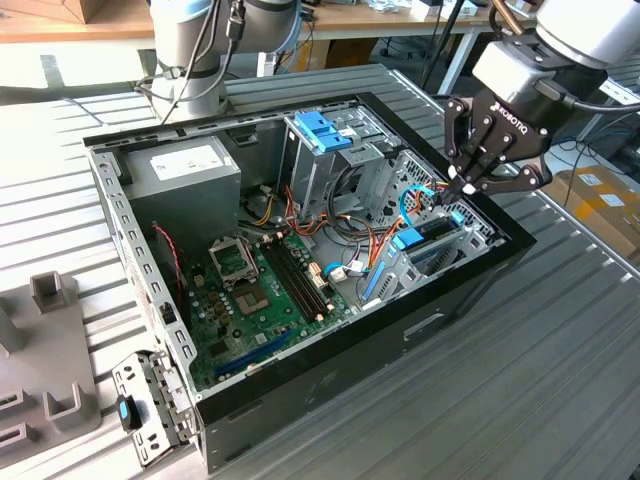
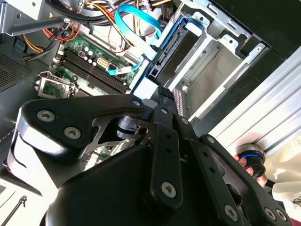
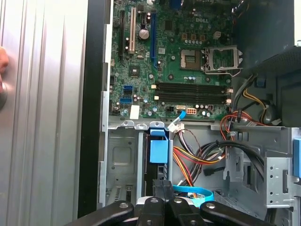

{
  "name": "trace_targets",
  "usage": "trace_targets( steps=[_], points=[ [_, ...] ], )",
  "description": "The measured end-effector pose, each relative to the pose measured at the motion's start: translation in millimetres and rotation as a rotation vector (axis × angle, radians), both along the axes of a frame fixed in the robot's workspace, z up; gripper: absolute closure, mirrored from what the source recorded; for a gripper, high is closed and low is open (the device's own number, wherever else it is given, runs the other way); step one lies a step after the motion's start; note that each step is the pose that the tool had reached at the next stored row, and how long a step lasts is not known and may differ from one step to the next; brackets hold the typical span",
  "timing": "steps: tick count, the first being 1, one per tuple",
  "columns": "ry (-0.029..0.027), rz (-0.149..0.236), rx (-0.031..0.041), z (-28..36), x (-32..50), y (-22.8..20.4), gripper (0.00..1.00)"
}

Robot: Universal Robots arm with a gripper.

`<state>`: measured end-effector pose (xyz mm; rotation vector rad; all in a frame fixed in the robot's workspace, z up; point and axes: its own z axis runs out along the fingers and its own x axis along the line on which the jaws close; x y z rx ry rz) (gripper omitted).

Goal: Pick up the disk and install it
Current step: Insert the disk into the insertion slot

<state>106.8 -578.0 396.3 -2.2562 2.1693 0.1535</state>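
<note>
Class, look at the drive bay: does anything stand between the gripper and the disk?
Nothing visible does. The gripper is right at the blue-railed disk in the drive bay. A light blue flat cable runs beside it, not across.

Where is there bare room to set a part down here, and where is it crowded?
Free: the ribbed table on the exterior view's right of the case. Crowded: the cables between the power supply and the tool.
</note>
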Motion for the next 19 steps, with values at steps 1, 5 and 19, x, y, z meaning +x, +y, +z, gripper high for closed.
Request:
trace_targets(
  steps=[1,5,19],
  points=[
    [0.0001,0.000,0.0000,0.0,1.7,0.1,0.89],
    [0.0003,0.000,0.0000,-0.1,5.3,0.3,0.89],
    [0.0016,0.000,0.0000,-0.4,19.2,1.4,0.89]
  ],
)
